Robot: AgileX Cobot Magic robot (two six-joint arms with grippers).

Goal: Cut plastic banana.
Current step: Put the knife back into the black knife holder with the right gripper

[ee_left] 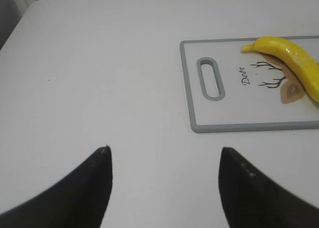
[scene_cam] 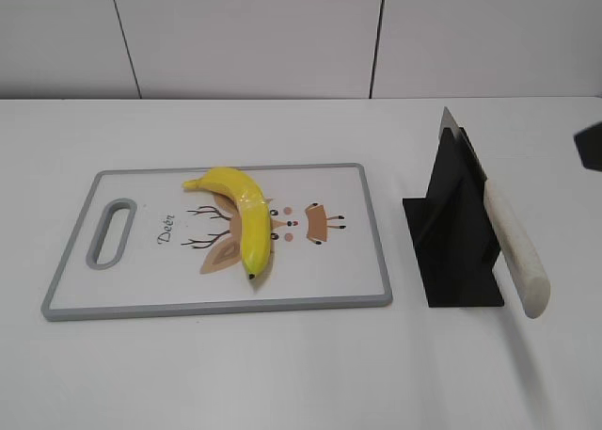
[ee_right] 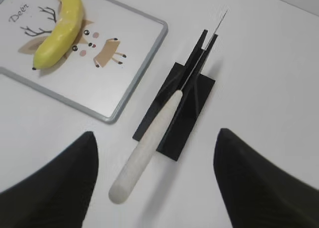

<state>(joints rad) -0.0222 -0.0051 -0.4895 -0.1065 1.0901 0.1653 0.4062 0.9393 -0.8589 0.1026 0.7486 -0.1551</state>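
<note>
The plastic banana [scene_cam: 242,218] lies on a white cutting board with a grey rim [scene_cam: 367,237], stem at the far left, dark tip toward the front. It also shows in the left wrist view [ee_left: 294,58] and in the right wrist view [ee_right: 62,26]. A knife with a white handle [scene_cam: 515,246] rests blade-up in a black stand [scene_cam: 456,237] right of the board; the handle [ee_right: 149,148] points toward my right gripper [ee_right: 155,158], which is open and empty above it. My left gripper [ee_left: 164,158] is open and empty over bare table, left of the board [ee_left: 187,88].
The board has a slot handle [scene_cam: 111,232] at its left end and a deer drawing under the banana. The table is white, with a pale wall behind. A dark edge [scene_cam: 590,146] shows at the far right of the exterior view.
</note>
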